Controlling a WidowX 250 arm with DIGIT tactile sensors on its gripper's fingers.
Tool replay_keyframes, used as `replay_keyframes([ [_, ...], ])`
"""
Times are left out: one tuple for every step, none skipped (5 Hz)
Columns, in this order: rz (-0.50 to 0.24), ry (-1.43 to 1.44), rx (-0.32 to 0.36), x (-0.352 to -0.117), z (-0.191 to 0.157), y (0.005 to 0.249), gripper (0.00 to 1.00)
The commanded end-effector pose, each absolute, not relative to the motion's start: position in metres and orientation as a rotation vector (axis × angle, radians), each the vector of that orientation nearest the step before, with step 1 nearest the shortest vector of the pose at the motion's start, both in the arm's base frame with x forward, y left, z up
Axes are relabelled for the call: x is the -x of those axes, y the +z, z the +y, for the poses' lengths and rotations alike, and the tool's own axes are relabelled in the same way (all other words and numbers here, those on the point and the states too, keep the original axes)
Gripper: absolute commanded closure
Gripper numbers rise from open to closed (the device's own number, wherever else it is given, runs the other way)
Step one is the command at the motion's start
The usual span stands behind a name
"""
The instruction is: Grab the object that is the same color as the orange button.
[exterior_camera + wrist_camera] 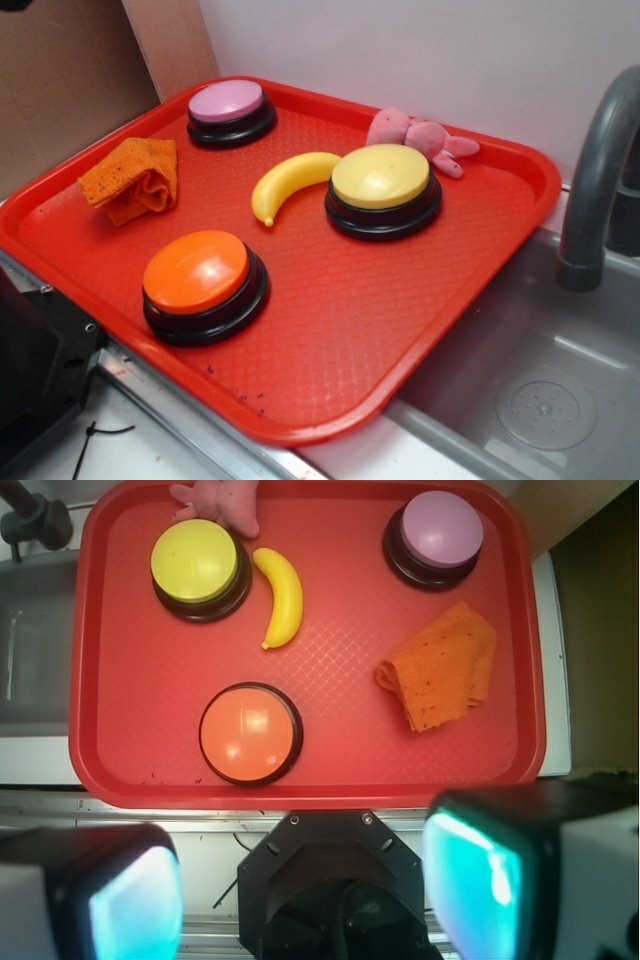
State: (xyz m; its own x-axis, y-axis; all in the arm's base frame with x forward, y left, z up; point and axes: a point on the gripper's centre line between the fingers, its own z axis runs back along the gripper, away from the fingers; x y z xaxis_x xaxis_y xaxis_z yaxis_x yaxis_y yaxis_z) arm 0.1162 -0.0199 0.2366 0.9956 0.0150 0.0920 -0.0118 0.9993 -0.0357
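Folded fuzzy orange cloth rag (132,179) (441,679) lies on red plastic tray (400,320) (130,680), apart from glossy orange dome button (203,284) (250,733). Gripper (305,890) hangs w/ jaws spread wide, grasping nothing.

Red tray (470,300) carries three buttons, banana (285,183), orange rag (135,178), pink plush (420,135).

Oblique exterior view beside overhead wrist view, both on the red tray (330,400)

tray (110,660): red, ahead of the jaws
yellow-topped button (195,562): far left of the jaws
banana (282,595): just right of that button, apart from it
pink plush toy (215,500): far edge, touching the yellow-topped button
pink-topped button (441,530): far right
sink (540,370): left, off the tray
faucet (595,180): grey, over sink
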Motion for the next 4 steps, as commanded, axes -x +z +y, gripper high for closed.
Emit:
replay_keyframes([
  [-0.092,0.013,0.035,-0.116,-0.020,0.237,0.00],
  [-0.104,0.243,0.030,-0.121,-0.005,0.225,0.00],
  [-0.167,0.446,0.014,-0.124,0.011,0.213,0.00],
  [-0.212,0.664,-0.024,-0.128,0.031,0.195,0.00],
])
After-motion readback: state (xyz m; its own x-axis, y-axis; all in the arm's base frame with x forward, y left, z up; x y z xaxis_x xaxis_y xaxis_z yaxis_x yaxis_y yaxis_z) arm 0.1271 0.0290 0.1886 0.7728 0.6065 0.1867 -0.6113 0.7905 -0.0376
